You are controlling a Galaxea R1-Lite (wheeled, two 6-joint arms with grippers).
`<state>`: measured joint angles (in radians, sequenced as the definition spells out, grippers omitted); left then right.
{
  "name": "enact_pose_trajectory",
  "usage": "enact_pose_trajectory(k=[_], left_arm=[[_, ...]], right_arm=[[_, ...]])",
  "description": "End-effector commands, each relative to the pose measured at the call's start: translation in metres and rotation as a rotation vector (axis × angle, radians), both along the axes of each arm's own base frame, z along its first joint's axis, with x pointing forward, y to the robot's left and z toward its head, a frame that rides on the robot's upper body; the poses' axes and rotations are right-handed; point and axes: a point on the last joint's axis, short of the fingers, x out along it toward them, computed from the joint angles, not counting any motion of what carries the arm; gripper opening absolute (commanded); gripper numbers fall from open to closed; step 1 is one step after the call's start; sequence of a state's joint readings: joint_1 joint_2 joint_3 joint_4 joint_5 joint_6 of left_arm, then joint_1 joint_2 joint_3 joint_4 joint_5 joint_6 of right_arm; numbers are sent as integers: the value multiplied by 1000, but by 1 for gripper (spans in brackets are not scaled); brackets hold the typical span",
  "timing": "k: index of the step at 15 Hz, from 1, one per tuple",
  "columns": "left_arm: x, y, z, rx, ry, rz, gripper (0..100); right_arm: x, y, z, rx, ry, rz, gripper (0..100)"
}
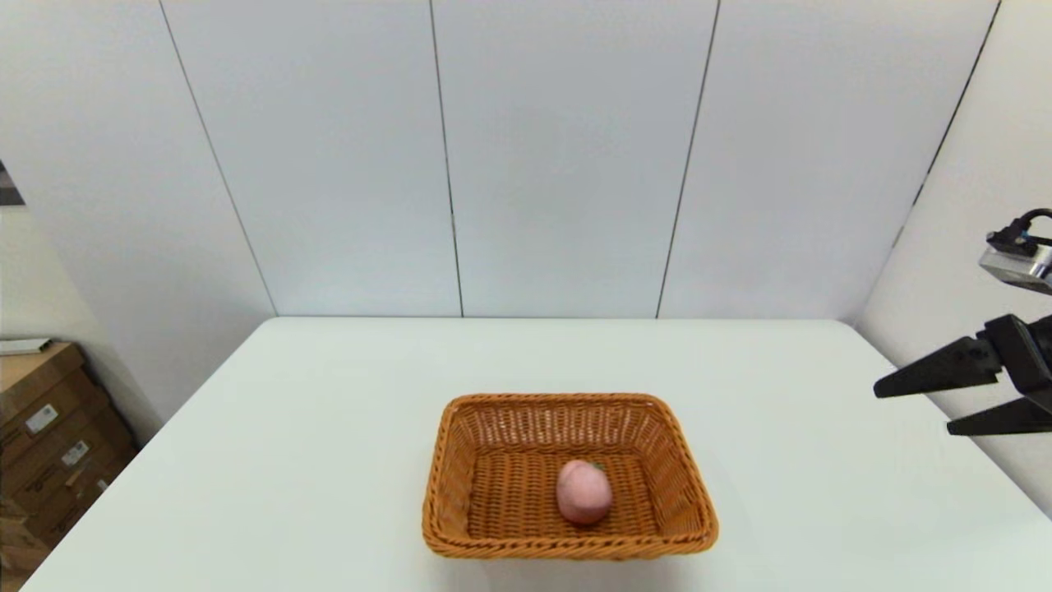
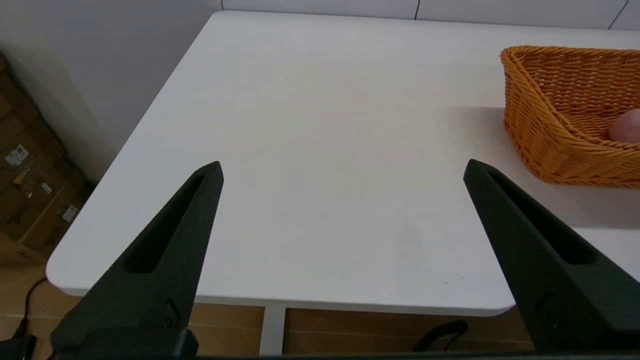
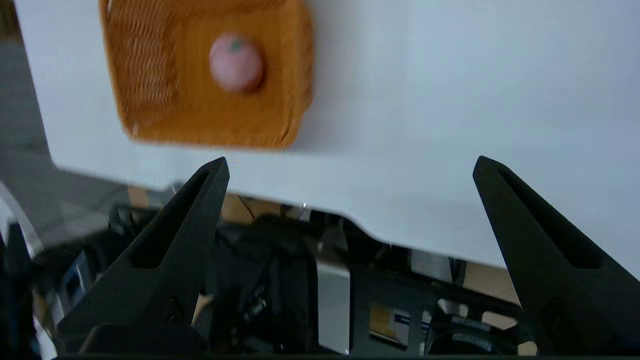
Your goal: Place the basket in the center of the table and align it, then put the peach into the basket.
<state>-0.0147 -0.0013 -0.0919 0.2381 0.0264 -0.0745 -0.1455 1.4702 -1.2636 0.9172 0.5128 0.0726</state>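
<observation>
The orange-brown wicker basket [image 1: 567,477] sits near the front middle of the white table [image 1: 329,427], its sides roughly square to the table edges. The pale-pink peach [image 1: 583,492] lies inside it on the basket floor. My right gripper [image 1: 912,407] hangs open and empty in the air at the far right, well away from the basket; its wrist view looks down on the basket [image 3: 165,75] and the peach [image 3: 236,62]. My left gripper [image 2: 342,167] is open and empty near the table's front left, with the basket [image 2: 550,135] off to one side.
Cardboard boxes [image 1: 49,427] stand on the floor left of the table. White wall panels rise behind the table's far edge. The robot's dark base [image 3: 280,280] shows below the table's front edge in the right wrist view.
</observation>
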Motion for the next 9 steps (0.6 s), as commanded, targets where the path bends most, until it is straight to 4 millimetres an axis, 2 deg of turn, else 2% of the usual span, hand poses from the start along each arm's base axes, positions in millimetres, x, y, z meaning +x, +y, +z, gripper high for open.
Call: enact_pose_trajectory(k=[1, 4, 9], left_arm=[[0, 0, 1, -1, -1, 1, 100], [0, 0, 1, -1, -2, 1, 100], [0, 0, 1, -1, -2, 1, 100]], right_arm=[[-71, 24, 2, 13, -79, 114, 100], [-122, 26, -15, 8, -115, 97, 100], [-184, 28, -38, -6, -238, 79, 100]])
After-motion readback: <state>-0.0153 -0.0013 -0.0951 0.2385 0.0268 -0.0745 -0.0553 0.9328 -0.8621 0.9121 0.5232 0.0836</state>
